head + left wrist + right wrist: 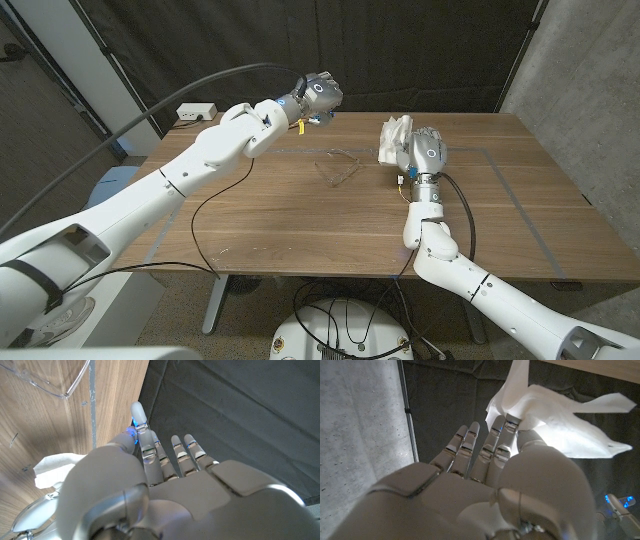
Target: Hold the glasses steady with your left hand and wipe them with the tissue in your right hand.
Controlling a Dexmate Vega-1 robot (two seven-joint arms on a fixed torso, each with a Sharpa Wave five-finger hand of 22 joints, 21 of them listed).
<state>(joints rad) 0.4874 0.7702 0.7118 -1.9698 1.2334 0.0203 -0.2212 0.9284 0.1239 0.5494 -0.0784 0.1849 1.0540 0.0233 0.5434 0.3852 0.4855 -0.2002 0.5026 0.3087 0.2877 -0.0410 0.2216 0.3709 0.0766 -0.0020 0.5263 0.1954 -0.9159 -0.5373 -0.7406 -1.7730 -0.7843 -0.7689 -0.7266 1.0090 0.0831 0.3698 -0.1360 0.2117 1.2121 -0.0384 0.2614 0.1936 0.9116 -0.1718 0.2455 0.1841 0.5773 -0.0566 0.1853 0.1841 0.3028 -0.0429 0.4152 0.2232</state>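
Even overhead light, wrist cams soft.

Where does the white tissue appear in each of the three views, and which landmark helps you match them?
Head view: the tissue is right of centre, held by the right hand above the table.
Left wrist view: the tissue is at the left edge, over the wood.
Right wrist view: the tissue is upper right, pinched in the hand's fingers.
Shared landmark: the black curtain.

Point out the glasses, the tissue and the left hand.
glasses point(338, 166): head view, on the clear frame lying on the table.
tissue point(555, 415): right wrist view, on the white sheet pinched by the right hand.
left hand point(319, 97): head view, on the hand's back, raised above the table.
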